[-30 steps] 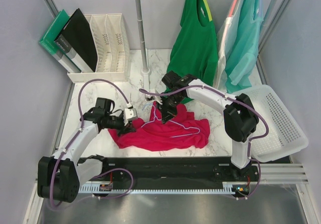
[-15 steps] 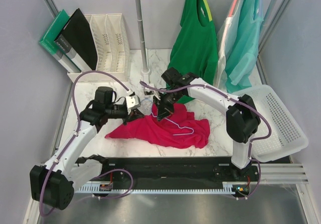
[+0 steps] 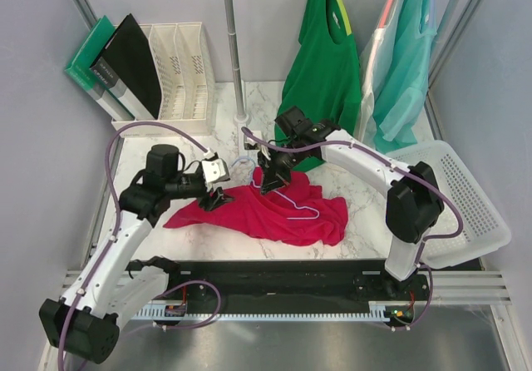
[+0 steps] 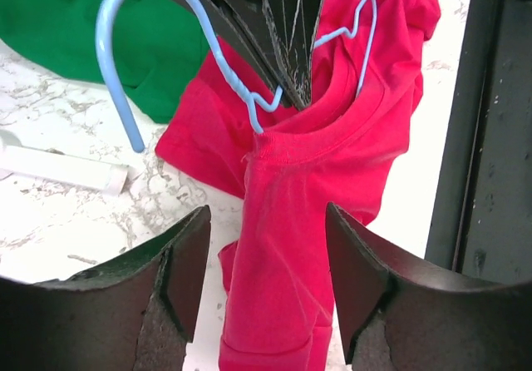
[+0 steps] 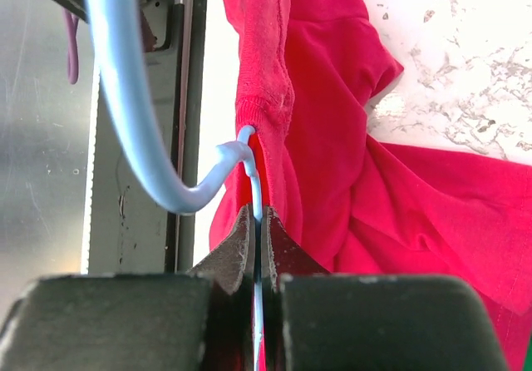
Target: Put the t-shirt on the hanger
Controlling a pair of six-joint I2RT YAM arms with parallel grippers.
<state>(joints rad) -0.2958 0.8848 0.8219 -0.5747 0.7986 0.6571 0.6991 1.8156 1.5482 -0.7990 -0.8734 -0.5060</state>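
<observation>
Top external view: the red t-shirt (image 3: 274, 215) lies crumpled on the marble bench (image 3: 166, 150), in the middle and close to the front edge. The blue hanger (image 3: 306, 210) is with it. Part of its thin wire lies on top of the red cloth, and its hook pokes up past the collar toward the back.

The right claw (image 3: 271, 181) is up above the bench, near the shirt's collar. In the right wrist view its two fingers are pressed together on the hanger (image 5: 133, 113) wire, just under the hook (the wire runs straight down between them). The t-shirt (image 5: 332, 138) hangs right beside that wire, touching it.

The left claw (image 3: 214, 196) is at the left side of the shirt. In the left wrist view its fingers (image 4: 179, 288) stand apart with a strip of the t-shirt (image 4: 307, 163) running between them. I cannot tell if they pinch the cloth. The hanger (image 4: 112, 63) hook curls up at the top left, and the neck hole sits just under the wire.

A green shirt (image 3: 320, 63) and a teal shirt (image 3: 411, 55) hang on a rail at the back. A white basket (image 3: 465, 205) sits on the right.
</observation>
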